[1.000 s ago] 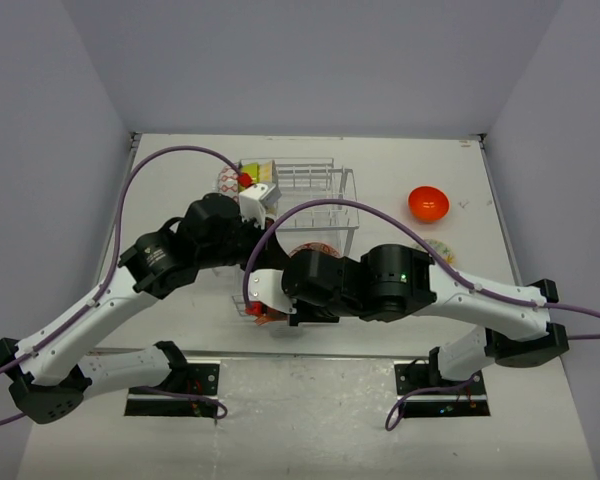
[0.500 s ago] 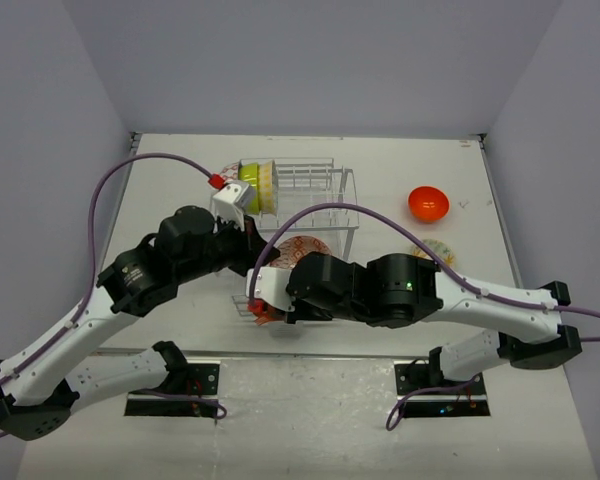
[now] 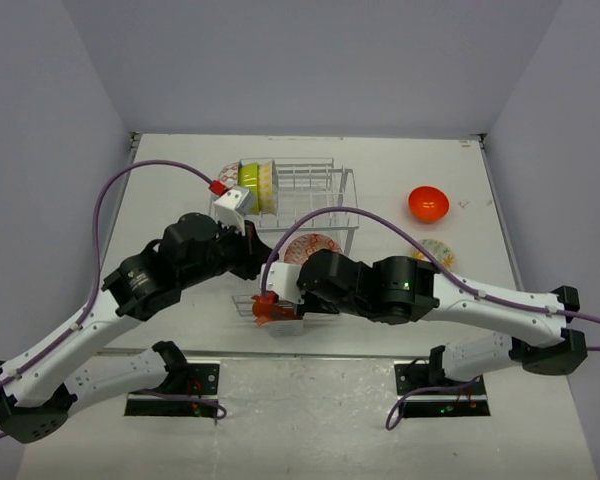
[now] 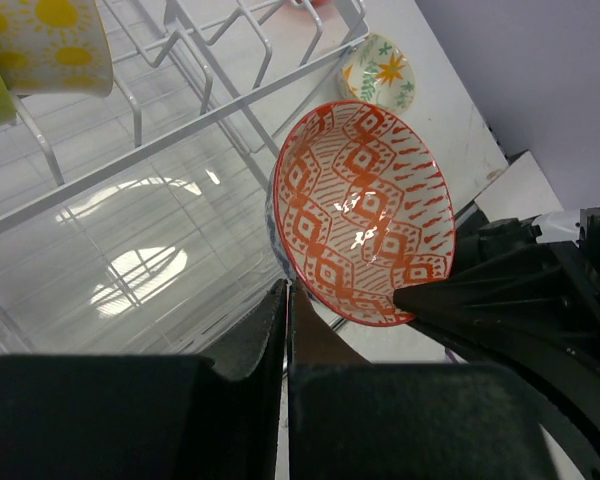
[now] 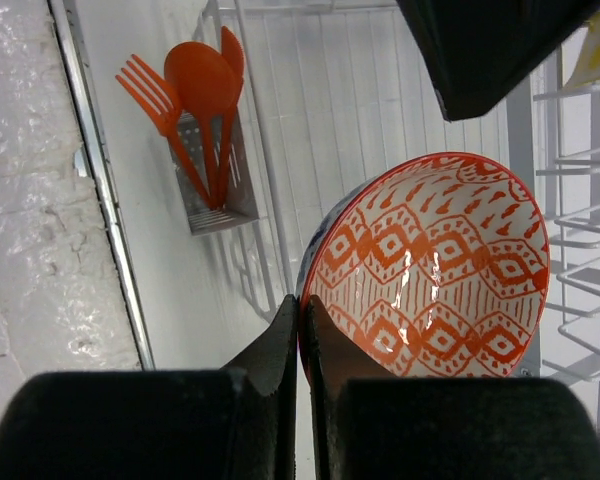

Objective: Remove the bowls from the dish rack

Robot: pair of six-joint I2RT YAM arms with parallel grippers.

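The red-patterned bowl (image 3: 313, 247) is tilted on edge at the front of the white wire dish rack (image 3: 320, 180). My right gripper (image 5: 305, 305) is shut on its rim (image 5: 430, 265). The bowl's blue-patterned outside (image 5: 315, 255) shows as a thin edge right behind the rim. My left gripper (image 4: 287, 292) is shut, its tips against that blue edge (image 4: 272, 228); I cannot tell whether it pinches it. The lime green (image 3: 248, 178) and cream-yellow (image 3: 266, 182) bowls stand on the upper shelf. The orange bowl (image 3: 428, 203) and the floral bowl (image 3: 438, 250) sit on the table at the right.
Orange plastic utensils (image 5: 195, 95) stand in the small front holder (image 3: 270, 308) at the near edge of the rack. Both arms crowd the rack's front. Purple cables arch over the rack. Grey walls enclose the table.
My left arm has shifted a little to the left at the rack's front. My right wrist has shifted right, and more of the red-patterned bowl shows.
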